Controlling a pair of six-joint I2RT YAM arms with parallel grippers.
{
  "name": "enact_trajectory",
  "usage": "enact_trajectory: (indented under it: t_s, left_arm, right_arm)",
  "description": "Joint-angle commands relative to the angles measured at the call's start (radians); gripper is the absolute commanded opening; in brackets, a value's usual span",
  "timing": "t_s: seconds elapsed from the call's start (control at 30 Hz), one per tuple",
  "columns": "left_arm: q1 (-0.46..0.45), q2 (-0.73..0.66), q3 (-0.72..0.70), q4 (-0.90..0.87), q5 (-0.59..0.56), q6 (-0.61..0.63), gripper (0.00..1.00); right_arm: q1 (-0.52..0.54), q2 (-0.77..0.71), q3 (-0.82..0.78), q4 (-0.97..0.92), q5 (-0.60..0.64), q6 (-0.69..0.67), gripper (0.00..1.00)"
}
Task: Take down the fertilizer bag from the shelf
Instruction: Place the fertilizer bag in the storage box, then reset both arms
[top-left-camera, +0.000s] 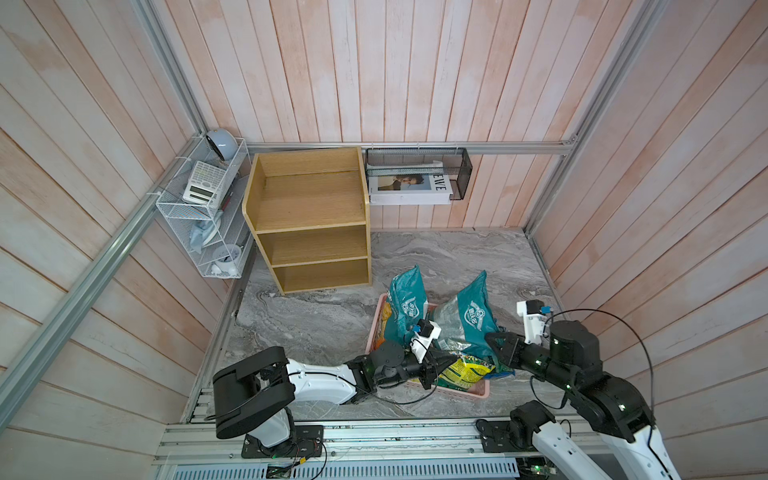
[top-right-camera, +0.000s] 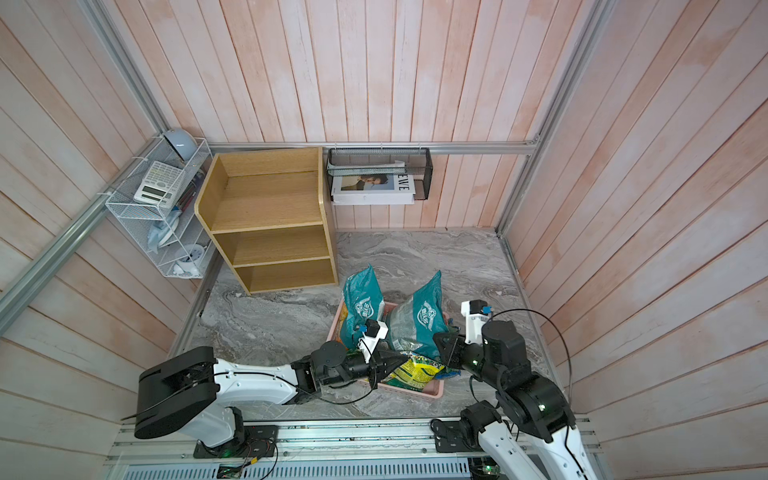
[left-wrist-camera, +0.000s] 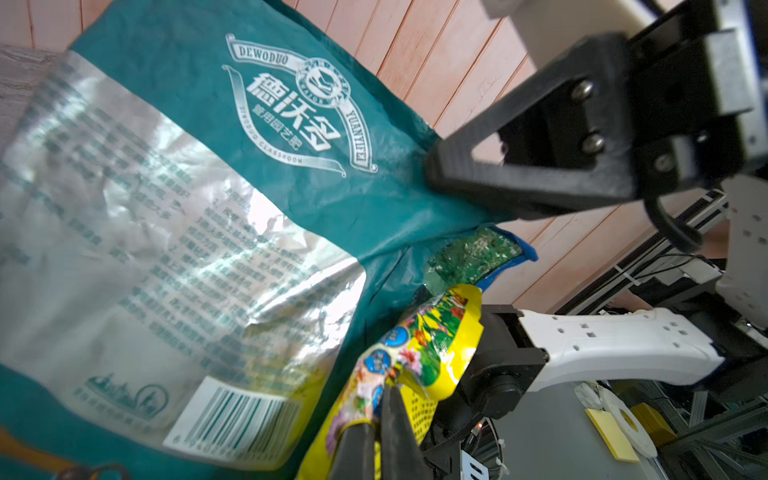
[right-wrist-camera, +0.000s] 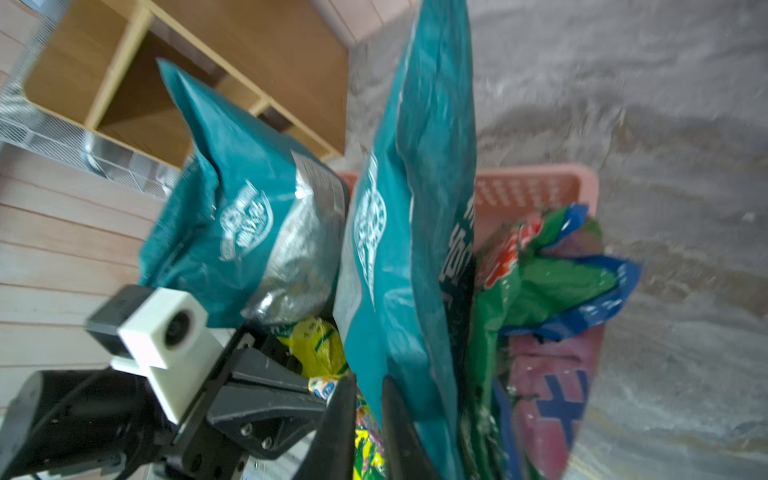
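Between the right gripper's partly open fingers sits the lower edge of the teal fertilizer bag, standing in the pink basket, well apart from the shelf. Just beside them, the left gripper's fingers pinch a yellow bag.

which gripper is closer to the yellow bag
Left. The left gripper is pinching the edge of the yellow bag in the pink basket; the right gripper is just beside it, partly open around a teal bag.
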Motion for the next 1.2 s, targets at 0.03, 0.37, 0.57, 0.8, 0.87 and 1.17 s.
enact_trajectory:
  t_s: [0.03,0.37,0.57,0.8,0.87,1.17]
  left_arm:
    - [0.031,0.072,0.015,0.07,-0.014,-0.034,0.0]
    - [-0.002,0.117,0.029,0.07,0.007,-0.056,0.0]
    - [-0.031,-0.077,0.1,-0.21,-0.078,0.016,0.75]
    - [-0.052,-0.328,0.164,-0.482,-0.158,0.084,1.0]
    - [-0.052,-0.441,0.171,-0.565,-0.255,0.112,1.0]
    - [0.328,-0.628,0.111,-0.758,-0.694,0.098,1.0]
  right_arm:
    - [0.007,-0.048,0.063,-0.074,0.0,-0.032,0.19]
    - [0.008,-0.014,0.125,0.068,0.125,-0.08,0.35]
    - [0.007,0.004,0.152,0.202,0.325,-0.085,0.49]
    - [0.006,0.009,0.024,0.466,0.662,-0.046,0.98]
    - [-0.001,0.024,-0.052,0.592,0.794,-0.118,0.98]
    - [-0.37,0.02,-0.376,1.003,0.892,-0.192,0.98]
